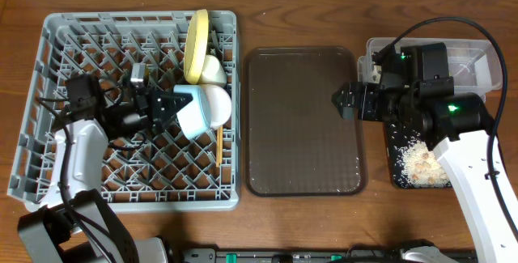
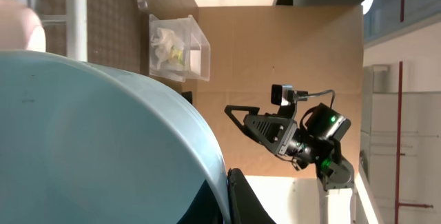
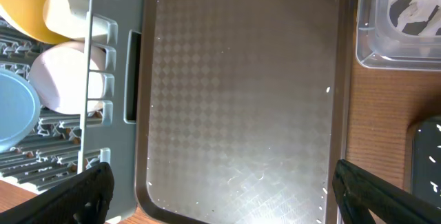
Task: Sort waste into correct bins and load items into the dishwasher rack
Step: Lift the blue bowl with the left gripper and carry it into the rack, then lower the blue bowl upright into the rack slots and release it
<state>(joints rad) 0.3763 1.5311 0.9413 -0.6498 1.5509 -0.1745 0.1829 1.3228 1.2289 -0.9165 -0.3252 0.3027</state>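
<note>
Currently, the left fingers [image 1: 167, 103] are closed on the rim of the light blue bowl [image 1: 193, 111]. The bowl is held on edge inside the large square grey plastic dishwasher rack [image 1: 97, 22] at frame left, just beside the white bowl [image 1: 218, 103]. The small white cup [image 1: 212, 69] and round yellow plate [image 1: 197, 44] stand above it, and the thin wooden chopsticks [image 1: 218, 146] lie below. The right fingers [image 3: 83, 196] are spread wide and hold nothing, over the right side of the brown serving tray [image 1: 303, 133]. At the right of the tabletop [image 1: 299, 12], the clear rectangular plastic container [image 1: 477, 57] holds a crumpled white paper napkin [image 2: 165, 45]. The shallow black rectangular tray [image 1: 401, 170] holds white rice-like scraps [image 1: 421, 162].
</note>
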